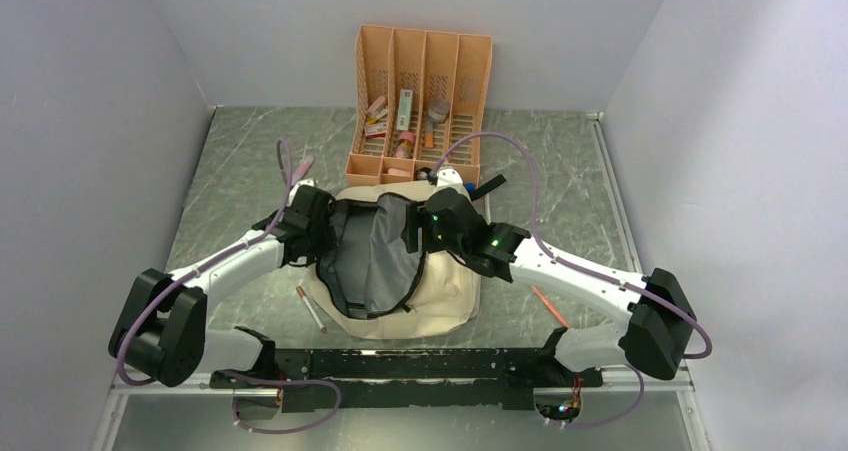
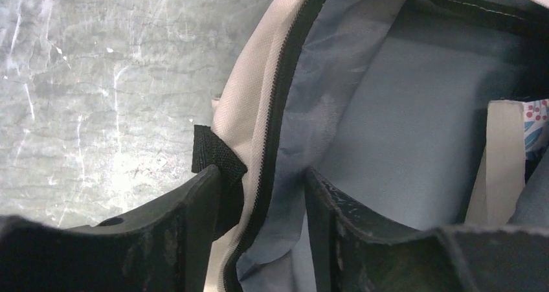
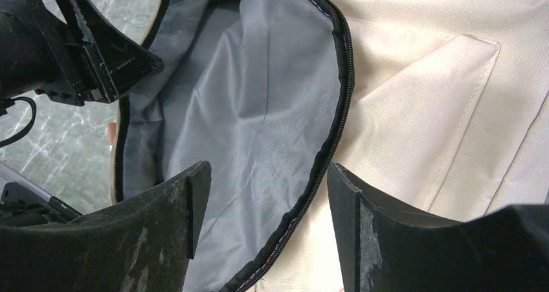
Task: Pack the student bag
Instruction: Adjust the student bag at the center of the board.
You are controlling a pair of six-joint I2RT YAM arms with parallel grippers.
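The student bag (image 1: 440, 296) lies flat in the middle of the table, cream fabric with its zipper undone and the grey lining (image 1: 372, 256) showing. My left gripper (image 1: 308, 229) is at the left rim of the opening. In the left wrist view my left gripper (image 2: 262, 195) is open, one finger outside by a black strap tab (image 2: 217, 153) and the other inside on the lining, with the zipper edge (image 2: 275, 123) loose between them. My right gripper (image 3: 268, 188) is open astride the right zipper rim (image 3: 327, 149), touching nothing.
An orange slotted organiser (image 1: 420, 61) with several small items stands just behind the bag. A pen (image 1: 311, 309) lies left of the bag's front, an orange pencil (image 1: 550, 306) to its right under the right arm. A patterned item (image 2: 536, 127) shows inside the bag.
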